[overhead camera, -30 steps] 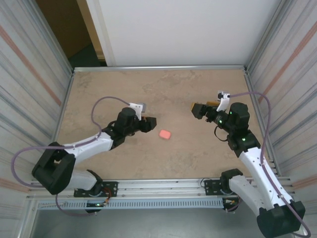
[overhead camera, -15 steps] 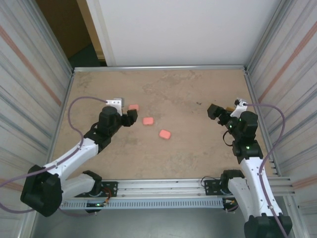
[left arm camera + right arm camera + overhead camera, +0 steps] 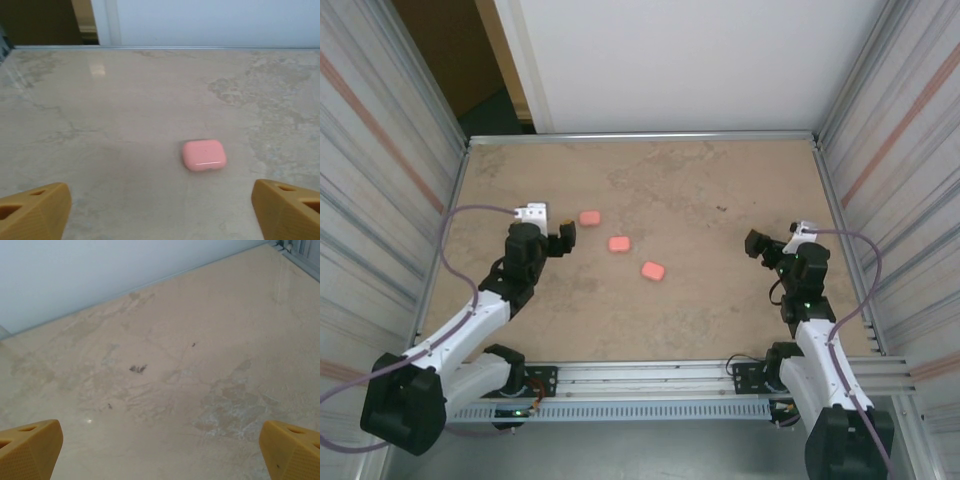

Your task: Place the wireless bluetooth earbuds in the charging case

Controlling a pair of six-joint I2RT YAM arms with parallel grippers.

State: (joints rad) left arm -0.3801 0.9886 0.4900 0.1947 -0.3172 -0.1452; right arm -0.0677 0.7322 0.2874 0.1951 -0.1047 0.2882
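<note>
Presently both jaws stand apart, empty; left gripper (image 3: pixel 160 207), well above the table, would touch no pink case (image 3: pixel 204 154) by closing; right gripper (image 3: pixel 756 243) well apart.

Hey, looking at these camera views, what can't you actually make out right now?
- Top view: the three pink cases are too small to tell whether any earbuds sit inside.
- Left wrist view: the pink case looks closed, so its lid hides the inside.
- Wrist views: the left fingers and right fingers are cut off by the bottom edge.
</note>
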